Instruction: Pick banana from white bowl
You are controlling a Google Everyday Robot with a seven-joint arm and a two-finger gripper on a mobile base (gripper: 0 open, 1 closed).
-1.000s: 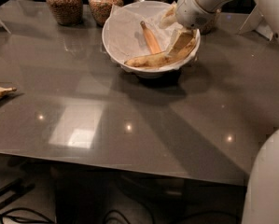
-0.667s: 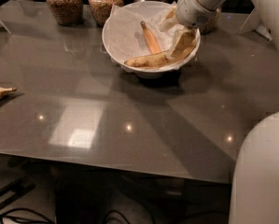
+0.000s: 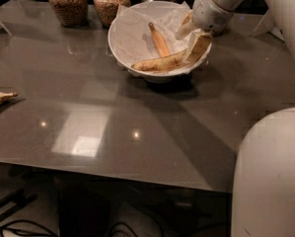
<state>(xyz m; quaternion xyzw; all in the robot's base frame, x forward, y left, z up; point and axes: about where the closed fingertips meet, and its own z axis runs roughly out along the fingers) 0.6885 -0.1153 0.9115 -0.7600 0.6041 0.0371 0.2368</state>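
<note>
The end effector (image 3: 192, 37) hangs at the white bowl's (image 3: 118, 38) right rim, its fingers spread. The speckled banana (image 3: 159, 63) lies inside the bowl, its long axis running leftward from just beneath the end effector.

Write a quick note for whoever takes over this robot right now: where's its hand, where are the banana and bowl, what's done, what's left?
Hand: down in the white bowl at its right rim, by the right end of the banana.
Banana: lying in the bowl, on the camera's side of a shorter orange banana.
Done: the reach into the bowl.
Left: make sure of the grip, then lift the banana out.
</note>
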